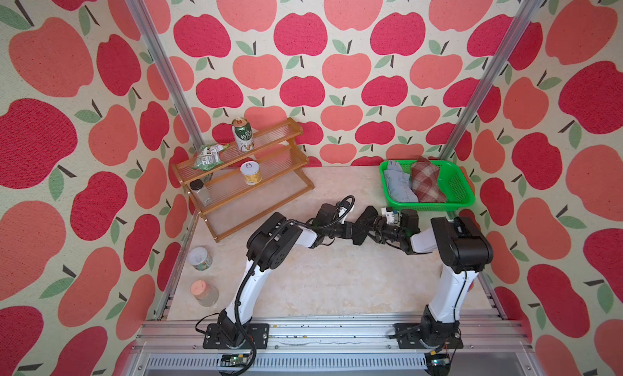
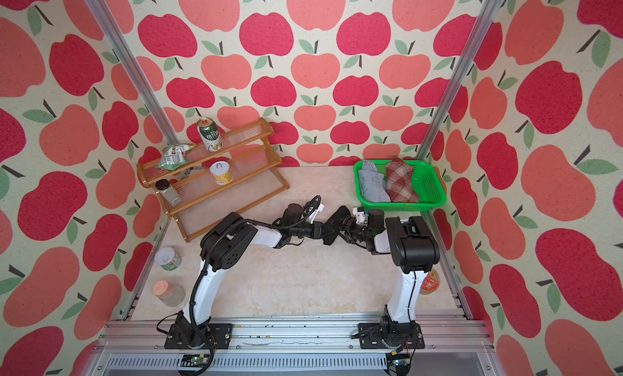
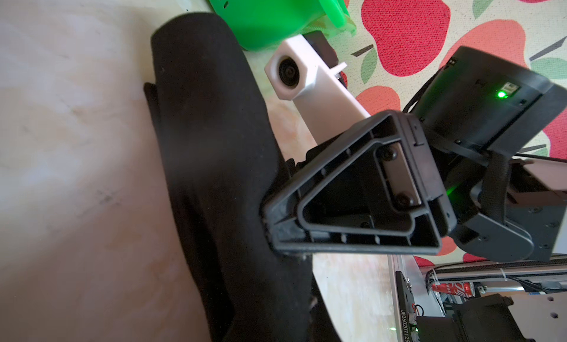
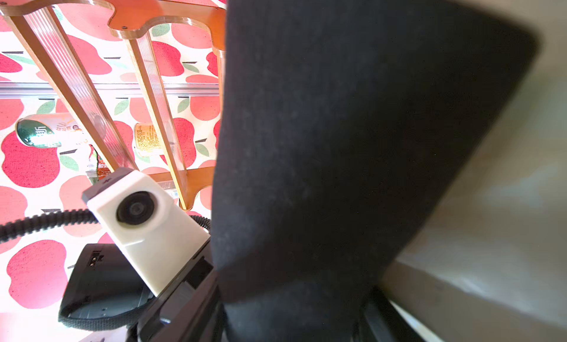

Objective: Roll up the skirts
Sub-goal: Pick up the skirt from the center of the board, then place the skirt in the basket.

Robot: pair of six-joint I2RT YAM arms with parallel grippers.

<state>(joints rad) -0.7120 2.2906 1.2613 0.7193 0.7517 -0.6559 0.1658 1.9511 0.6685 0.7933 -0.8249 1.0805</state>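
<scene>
Black rolled cloth skirt point(image 3: 211, 159) fills my wrist views, mid-frame in top view between both arms. Left gripper point(image 1: 350, 230) clamped on it; right gripper point(image 3: 273, 220) against roll, grip unclear. Denim skirt point(image 1: 397, 185), plaid skirt point(image 1: 426, 182) rolled already in green mesh basket point(image 1: 462, 188), centre right. Next, I judge: carry roll into basket.

Black skirt point(image 4: 337, 141) fills right wrist view, cut off; left fingers hidden behind it.

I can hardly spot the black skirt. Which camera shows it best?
The left wrist view: the black skirt appears as a long roll on the table. The right wrist view shows only dark cloth close up; both top views show it mostly hidden between the arms.
</scene>
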